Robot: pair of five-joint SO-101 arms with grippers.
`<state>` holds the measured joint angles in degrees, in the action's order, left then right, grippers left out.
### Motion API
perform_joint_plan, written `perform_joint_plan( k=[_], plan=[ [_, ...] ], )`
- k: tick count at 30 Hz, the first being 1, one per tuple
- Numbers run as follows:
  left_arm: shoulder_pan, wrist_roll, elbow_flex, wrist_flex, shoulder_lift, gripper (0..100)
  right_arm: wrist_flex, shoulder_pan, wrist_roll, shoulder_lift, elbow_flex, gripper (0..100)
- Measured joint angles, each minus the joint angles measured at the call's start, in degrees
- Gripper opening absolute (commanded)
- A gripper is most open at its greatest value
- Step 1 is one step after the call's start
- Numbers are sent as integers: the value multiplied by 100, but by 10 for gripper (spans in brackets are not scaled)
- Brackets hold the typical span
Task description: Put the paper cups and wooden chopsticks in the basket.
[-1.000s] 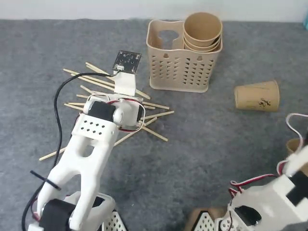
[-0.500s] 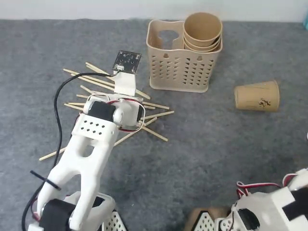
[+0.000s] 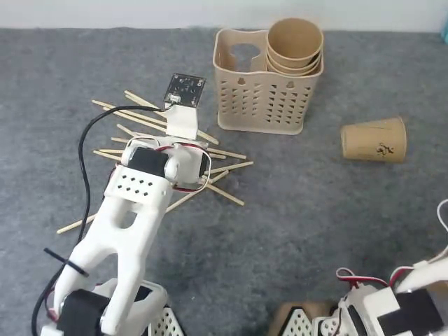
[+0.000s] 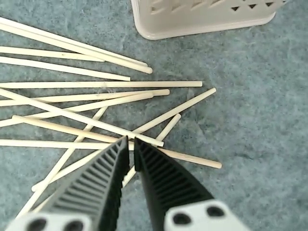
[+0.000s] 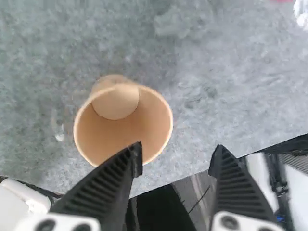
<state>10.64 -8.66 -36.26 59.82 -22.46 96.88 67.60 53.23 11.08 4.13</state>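
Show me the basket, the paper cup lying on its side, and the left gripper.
basket (image 3: 259, 105): high view, front perforated wall.
paper cup lying on its side (image 3: 374, 140): high view, middle of its side wall.
left gripper (image 4: 130, 140): left wrist view, between its fingertips.

We see the right arm (image 3: 395, 311) sink from four o'clock toward five o'clock; its wires (image 3: 360, 278) trail lower.

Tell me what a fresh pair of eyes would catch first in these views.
The chopsticks lie scattered on the mat left of the basket, with the shut left gripper right over them. Next come the stacked cups in the basket's right half and a lying cup on the mat to its right. The open right gripper hangs by another cup, whose mouth faces the wrist camera.
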Motion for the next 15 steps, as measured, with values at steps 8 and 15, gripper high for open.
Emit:
perform_joint_plan(
  k=[8,15],
  plan=[
    [0,0,0,0,0,15,-1556,211,-264,0,-1705,241],
    [0,0,0,-53,0,15,-2409,193,-695,0,-2567,39]
  ],
)
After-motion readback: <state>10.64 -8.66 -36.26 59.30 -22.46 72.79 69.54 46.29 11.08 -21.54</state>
